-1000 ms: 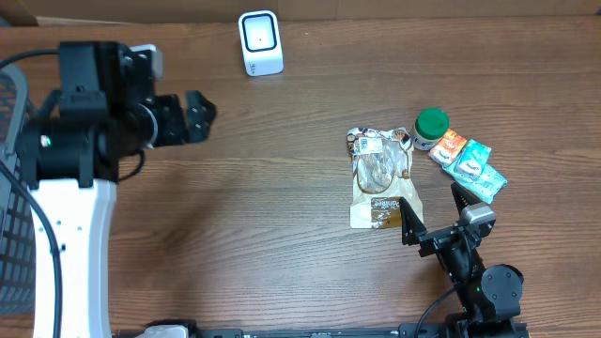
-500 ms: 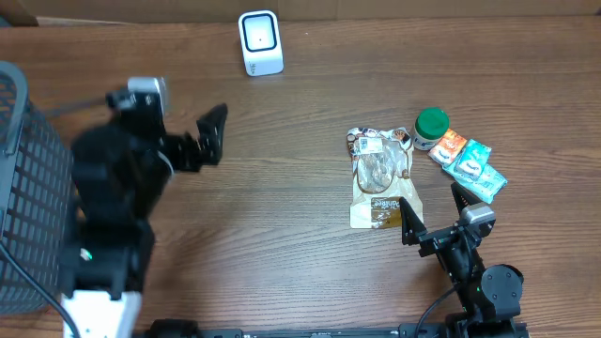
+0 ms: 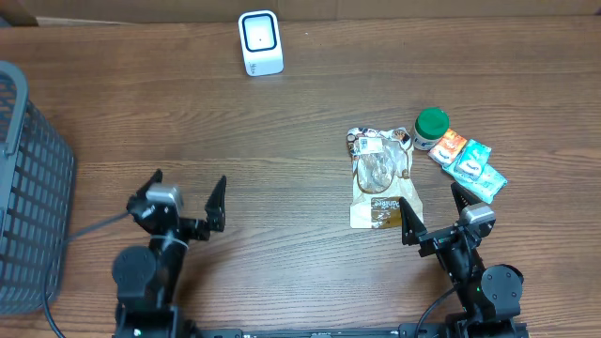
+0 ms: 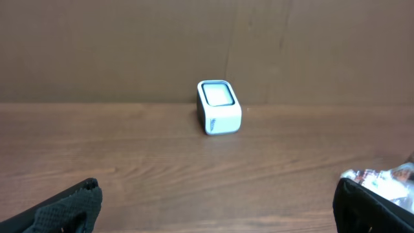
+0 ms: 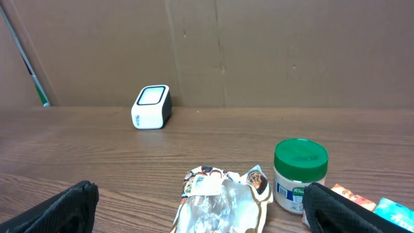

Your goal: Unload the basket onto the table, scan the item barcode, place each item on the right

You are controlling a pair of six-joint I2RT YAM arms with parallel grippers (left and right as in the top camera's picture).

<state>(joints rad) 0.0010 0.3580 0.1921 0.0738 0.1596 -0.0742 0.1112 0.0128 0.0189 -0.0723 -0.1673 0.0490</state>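
Left tool (image 3: 188, 183): jaws spread wide, holding nothing, at the near left of the table (image 3: 282, 122).
Right tool (image 3: 432, 199): jaws spread wide, holding nothing, at the pouch's near end.
Pouch (image 3: 379, 178): lies flat, right of centre; white label at its far end.
Basket (image 3: 28, 188): dark mesh, at the left edge.
Jar (image 3: 431, 129): green lid, upright, just beside the pouch's far right corner.
Packets (image 3: 470, 161): right of the jar.
Scanner (image 3: 260, 42): white, at the far edge, well apart from the pouch.
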